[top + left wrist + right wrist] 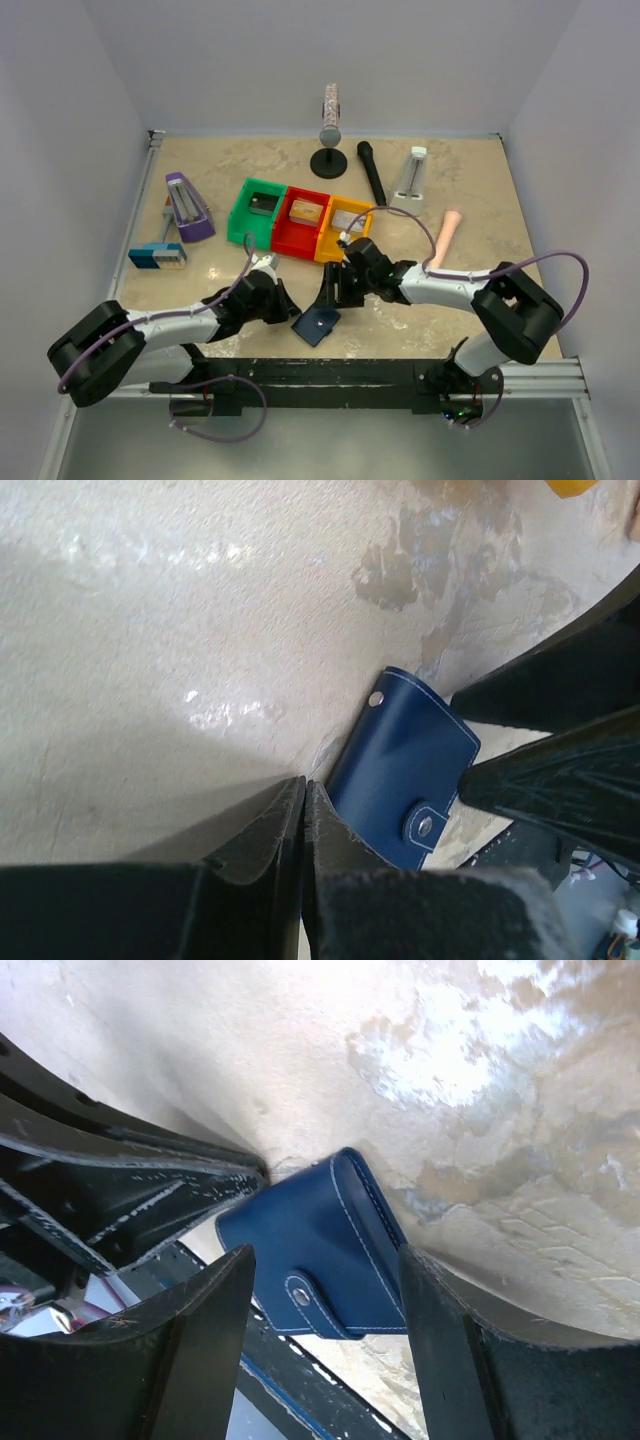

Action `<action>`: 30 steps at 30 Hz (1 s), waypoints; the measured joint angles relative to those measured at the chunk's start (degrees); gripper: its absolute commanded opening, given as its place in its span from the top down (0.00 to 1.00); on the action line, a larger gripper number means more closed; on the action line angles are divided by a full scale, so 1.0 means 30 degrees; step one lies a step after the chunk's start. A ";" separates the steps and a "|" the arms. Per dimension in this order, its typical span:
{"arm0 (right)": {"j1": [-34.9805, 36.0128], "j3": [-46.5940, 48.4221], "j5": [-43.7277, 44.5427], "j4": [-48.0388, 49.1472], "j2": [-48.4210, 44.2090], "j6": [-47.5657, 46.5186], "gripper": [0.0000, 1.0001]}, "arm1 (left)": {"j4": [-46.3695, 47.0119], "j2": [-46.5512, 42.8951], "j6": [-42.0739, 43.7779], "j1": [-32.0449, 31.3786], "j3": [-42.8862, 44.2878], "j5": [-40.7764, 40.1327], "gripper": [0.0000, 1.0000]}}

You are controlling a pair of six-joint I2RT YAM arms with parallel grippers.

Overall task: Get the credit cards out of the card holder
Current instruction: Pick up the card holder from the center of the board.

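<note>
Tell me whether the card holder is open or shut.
Shut. The card holder lies folded on the table, its snap tab fastened over the edge; only the outer cover shows.

- A robot test cell in a lab: plain pale walls (60, 120) box in the stone-patterned bench (480, 200) along its left, far and right edges.
- The left arm (180, 325) and right arm (450, 285) stand on a black rail (330, 375) at the near edge, trailing purple cables (215, 425).
- Unrelated props are scattered about: a green bin (240, 215), a red bin (295, 240), a yellow bin (330, 245) and a black microphone (372, 172).
</note>
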 measured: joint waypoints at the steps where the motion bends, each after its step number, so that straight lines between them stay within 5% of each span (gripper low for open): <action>1: -0.0044 0.0168 -0.0015 -0.0138 0.0007 -0.0131 0.34 | -0.0073 -0.0321 -0.0233 -0.0058 -0.0219 -0.0058 0.91; 14: -0.1668 -0.1042 0.0044 -0.2106 -0.5734 -0.1719 0.37 | -0.4685 -0.4554 -0.1297 -0.0240 -0.0889 -0.3155 0.89; 20: -0.1086 -0.4007 -0.1115 -0.0510 -0.4022 -0.0321 0.38 | -0.3104 -0.3169 -0.1304 -0.0240 -0.0736 -0.2783 0.90; 30: -0.0787 -0.4095 -0.2229 0.2703 -0.2222 0.1137 0.43 | -0.1326 -0.2718 -0.1377 -0.0240 -0.1275 -0.1749 0.91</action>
